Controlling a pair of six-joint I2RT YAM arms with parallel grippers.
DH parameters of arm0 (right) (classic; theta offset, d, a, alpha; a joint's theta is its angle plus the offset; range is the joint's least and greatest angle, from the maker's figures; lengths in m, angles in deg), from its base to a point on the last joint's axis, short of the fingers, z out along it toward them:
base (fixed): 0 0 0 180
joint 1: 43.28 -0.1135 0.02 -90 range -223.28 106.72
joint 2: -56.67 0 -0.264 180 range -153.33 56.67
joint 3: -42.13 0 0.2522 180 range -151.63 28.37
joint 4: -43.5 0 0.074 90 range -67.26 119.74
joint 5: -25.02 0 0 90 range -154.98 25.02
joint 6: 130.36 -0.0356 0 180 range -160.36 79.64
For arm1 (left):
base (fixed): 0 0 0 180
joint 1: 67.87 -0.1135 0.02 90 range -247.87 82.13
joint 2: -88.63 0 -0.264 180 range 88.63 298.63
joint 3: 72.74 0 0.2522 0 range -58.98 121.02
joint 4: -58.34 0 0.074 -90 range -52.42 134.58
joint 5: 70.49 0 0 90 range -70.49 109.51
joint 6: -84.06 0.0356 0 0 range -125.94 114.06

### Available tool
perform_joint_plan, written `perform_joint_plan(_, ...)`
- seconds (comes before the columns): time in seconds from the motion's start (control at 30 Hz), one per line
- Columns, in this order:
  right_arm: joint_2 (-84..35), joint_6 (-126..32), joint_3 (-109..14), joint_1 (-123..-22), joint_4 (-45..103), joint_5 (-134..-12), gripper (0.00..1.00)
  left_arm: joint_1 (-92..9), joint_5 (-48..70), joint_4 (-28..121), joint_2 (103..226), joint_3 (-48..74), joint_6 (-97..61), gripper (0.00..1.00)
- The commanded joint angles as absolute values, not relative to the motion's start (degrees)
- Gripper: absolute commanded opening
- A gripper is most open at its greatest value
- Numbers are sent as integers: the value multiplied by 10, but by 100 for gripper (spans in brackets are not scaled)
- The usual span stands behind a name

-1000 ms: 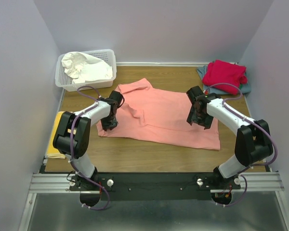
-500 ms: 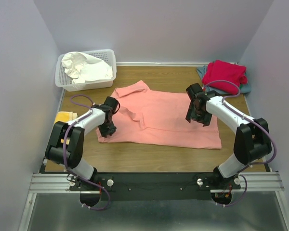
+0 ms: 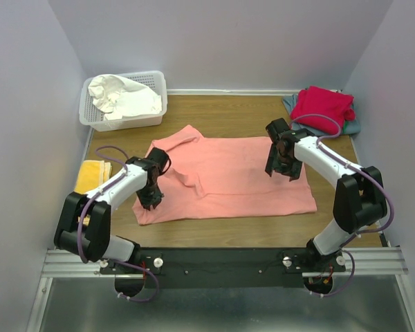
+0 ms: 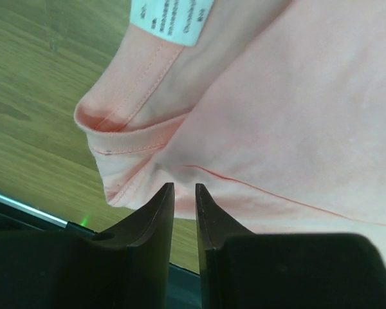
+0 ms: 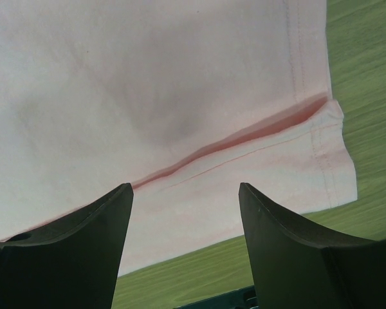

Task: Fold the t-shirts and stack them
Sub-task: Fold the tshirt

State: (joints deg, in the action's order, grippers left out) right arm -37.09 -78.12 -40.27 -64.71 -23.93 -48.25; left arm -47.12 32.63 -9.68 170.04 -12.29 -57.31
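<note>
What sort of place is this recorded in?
Probably a lab test cell, not a home: plain walls box in the wooden table, a metal mounting rail runs along its near edge, and a salmon-pink t-shirt lies spread.

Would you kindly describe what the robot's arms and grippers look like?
The left arm and right arm have white links with black joints, and a purple cable loops along each. The left gripper and right gripper are black, with smooth tapered fingers. No markings are visible.

1. your top camera looks down from high behind the near edge, taking in the whole wooden table.
2. both wrist cameras face down, close over the large salmon-pink cloth shirt.
3. all three views share that shirt.
</note>
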Motion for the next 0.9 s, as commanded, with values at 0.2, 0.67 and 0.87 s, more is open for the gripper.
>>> perform_joint_plan(0.2, -377, -782, -414, -651, -220, -501, 75, -465, 337, 15, 1697, -47, -469, 27)
perform_joint_plan(0.67, -371, -802, -409, -651, -211, -500, 75, -470, 457, 95, 1866, 75, -391, 45)
perform_joint_plan(0.87, -368, -811, -400, -651, -212, -499, 75, -485, 466, 113, 1900, 94, -371, 43)
